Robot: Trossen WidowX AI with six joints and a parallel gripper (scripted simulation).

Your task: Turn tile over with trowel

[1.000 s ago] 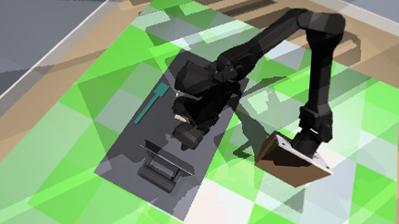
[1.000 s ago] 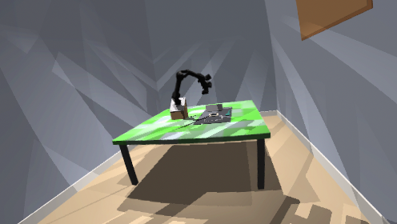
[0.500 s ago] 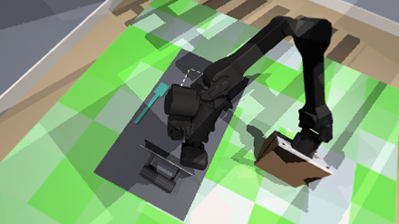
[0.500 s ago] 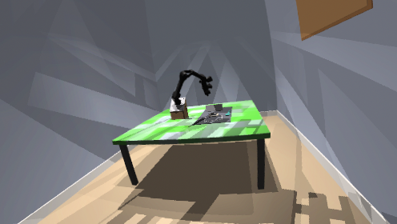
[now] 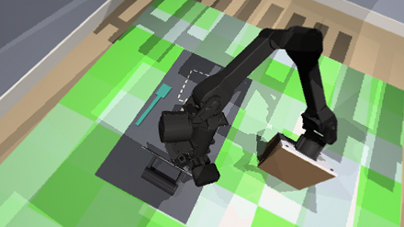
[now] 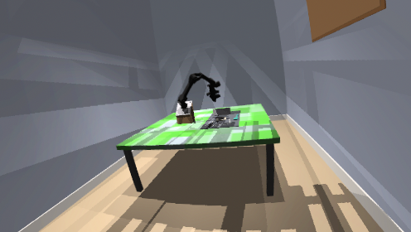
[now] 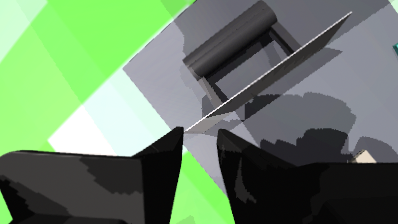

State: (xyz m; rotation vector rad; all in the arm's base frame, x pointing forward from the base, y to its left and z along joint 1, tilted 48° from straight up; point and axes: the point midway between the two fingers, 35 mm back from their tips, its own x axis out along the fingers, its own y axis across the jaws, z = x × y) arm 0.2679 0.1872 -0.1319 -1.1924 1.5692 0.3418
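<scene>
A teal spatula (image 5: 151, 106) (image 6: 236, 117) lies on the dark mat (image 5: 119, 169) (image 7: 155, 70), near its left edge in the top view; nothing holds it. The dashed outline (image 5: 185, 86) is partly hidden behind the arm. A small pale piece (image 7: 365, 157), possibly the tile, shows at the lower right of the wrist view, mostly hidden by a finger. Which side faces up cannot be told. My gripper (image 7: 200, 135) is slightly open, with a gap between the fingertips and nothing held. It hangs above the mat, close to the trowel.
The dark trowel, with a round bar (image 5: 160, 180) (image 7: 232, 40) handle and a thin upright blade (image 7: 285, 72) (image 6: 222, 111), stands at the near end of the mat. In the wrist view, the blade's end appears just beyond my fingertips. The arm's brown base block (image 5: 294, 168) (image 6: 185, 118) stands beside the mat.
</scene>
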